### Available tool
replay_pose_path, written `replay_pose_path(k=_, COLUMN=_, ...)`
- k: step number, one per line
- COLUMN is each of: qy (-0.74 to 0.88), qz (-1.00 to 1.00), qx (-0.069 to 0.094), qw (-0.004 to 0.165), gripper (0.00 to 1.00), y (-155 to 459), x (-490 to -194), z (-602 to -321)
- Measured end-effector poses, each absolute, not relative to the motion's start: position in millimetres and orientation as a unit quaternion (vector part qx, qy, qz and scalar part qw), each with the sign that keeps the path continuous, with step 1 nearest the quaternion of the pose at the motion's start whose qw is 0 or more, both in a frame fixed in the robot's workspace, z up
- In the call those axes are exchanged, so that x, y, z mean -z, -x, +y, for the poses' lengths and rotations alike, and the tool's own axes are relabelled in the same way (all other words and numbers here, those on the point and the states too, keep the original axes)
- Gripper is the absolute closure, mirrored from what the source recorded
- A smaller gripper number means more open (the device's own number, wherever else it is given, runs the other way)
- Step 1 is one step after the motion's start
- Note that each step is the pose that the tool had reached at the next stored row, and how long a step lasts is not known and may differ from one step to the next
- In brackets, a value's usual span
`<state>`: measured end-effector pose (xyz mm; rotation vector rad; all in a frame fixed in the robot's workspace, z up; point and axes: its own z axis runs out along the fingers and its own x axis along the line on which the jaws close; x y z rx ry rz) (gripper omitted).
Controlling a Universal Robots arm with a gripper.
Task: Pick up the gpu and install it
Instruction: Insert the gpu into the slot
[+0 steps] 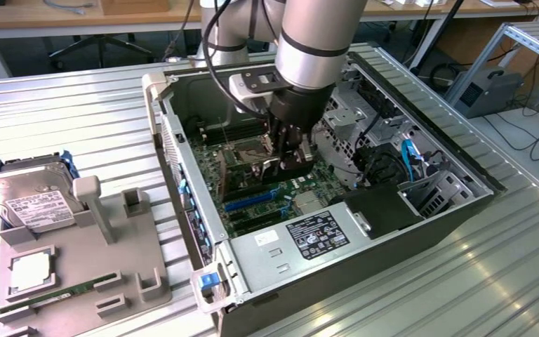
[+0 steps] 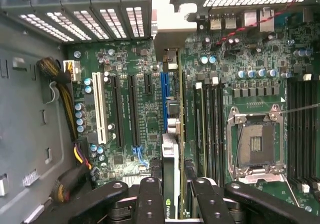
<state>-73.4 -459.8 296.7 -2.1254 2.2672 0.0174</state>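
**Gripper clamped on gpu, inside case over the motherboard**

- Black two-finger gripper (image 2: 172,186) closed on the gpu (image 2: 170,151). Matte black fingers (image 2: 150,196) pressed to either face, only the card's thickness between them.
- Thin flat card seen edge-on in the wrist view, with a green logo on the strip near the fingers and the silver bracket end toward the perforated rear slot covers (image 2: 107,18).
- Held upright over the green motherboard (image 2: 142,63), just beside the long blue slot (image 2: 164,96). Cannot tell if seated.
- White slot (image 2: 101,108) and metal-framed CPU socket (image 2: 255,144) to either side.
- Exterior view: gripper (image 1: 286,167) deep in the open black-and-silver PC case (image 1: 457,175). Grey plastic holder tray (image 1: 92,274) with a silver hard drive (image 1: 28,202) well apart on the ribbed metal table (image 1: 64,112).
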Motion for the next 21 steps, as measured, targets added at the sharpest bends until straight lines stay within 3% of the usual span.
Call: replay_pose_path(k=21, qy=0.684, qz=0.729, qx=-0.005, qw=0.017, gripper=0.73, y=92.8, x=-284.8, z=-465.6)
